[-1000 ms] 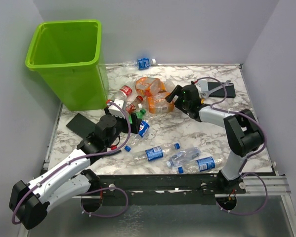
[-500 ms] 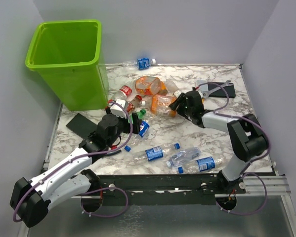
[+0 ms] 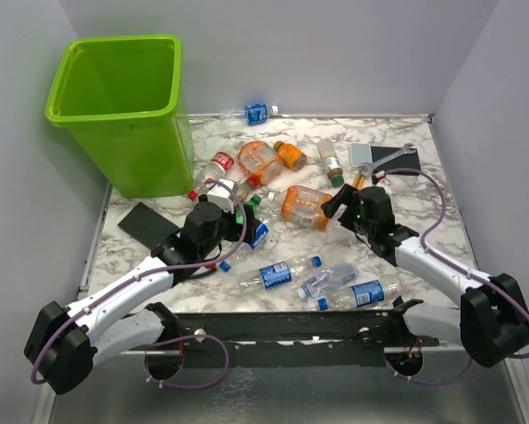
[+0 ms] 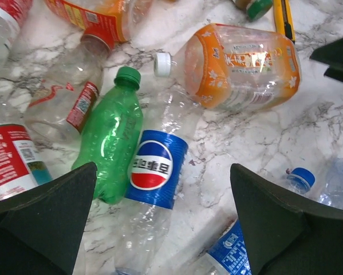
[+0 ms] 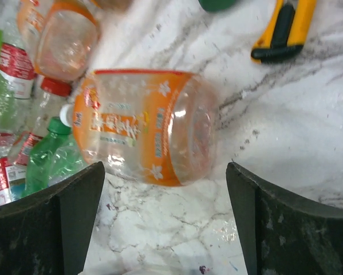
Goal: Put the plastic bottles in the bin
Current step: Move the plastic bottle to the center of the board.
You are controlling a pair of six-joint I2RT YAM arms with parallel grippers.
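While the bin (image 3: 145,150) sits far-left in the top view, bottles (image 3: 277,274) litter the marble (image 3: 290,238). Left wrist: left gripper (image 4: 162,172) spread wide over the Pepsi bottle (image 4: 156,162), so I'd drop straight and pinch the label. Right wrist: right gripper (image 5: 162,166) gaping too, orange bottle (image 5: 142,126) just ahead; centre first.

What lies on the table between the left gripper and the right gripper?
An orange bottle lies on its side between the left gripper and the right gripper; the top view shows it.
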